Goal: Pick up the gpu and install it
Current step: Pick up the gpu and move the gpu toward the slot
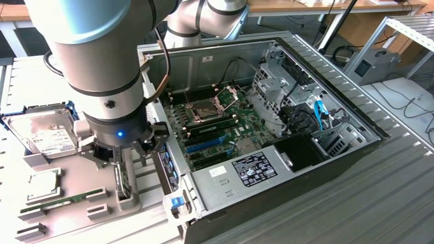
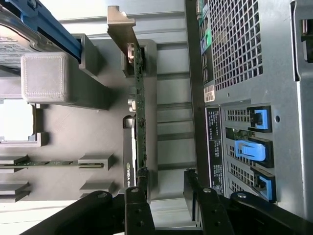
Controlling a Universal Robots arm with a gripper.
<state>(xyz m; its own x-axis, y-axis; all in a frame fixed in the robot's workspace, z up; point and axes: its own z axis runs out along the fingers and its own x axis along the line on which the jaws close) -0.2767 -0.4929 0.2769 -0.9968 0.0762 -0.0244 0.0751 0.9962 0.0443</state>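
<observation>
The gpu (image 1: 123,182) stands on edge in a grey holder (image 1: 129,201) on the tray at the exterior view's left, beside the open computer case (image 1: 326,152). In the wrist view the gpu (image 2: 140,112) appears edge-on as a thin green-edged board with its metal bracket (image 2: 121,29) at the far end. My gripper (image 1: 123,158) hangs directly over the card, open. In the wrist view the gripper (image 2: 166,181) has its two black fingers (image 2: 139,198) apart, and the card's near end lies just beside one finger, not clamped.
The tray also carries a silver hard drive (image 1: 44,134), a processor chip (image 1: 42,184) and a green memory stick (image 1: 64,199). The case holds a motherboard with blue slots (image 1: 207,144). The case's rear panel (image 2: 244,73) with blue latches stands close beside the holder.
</observation>
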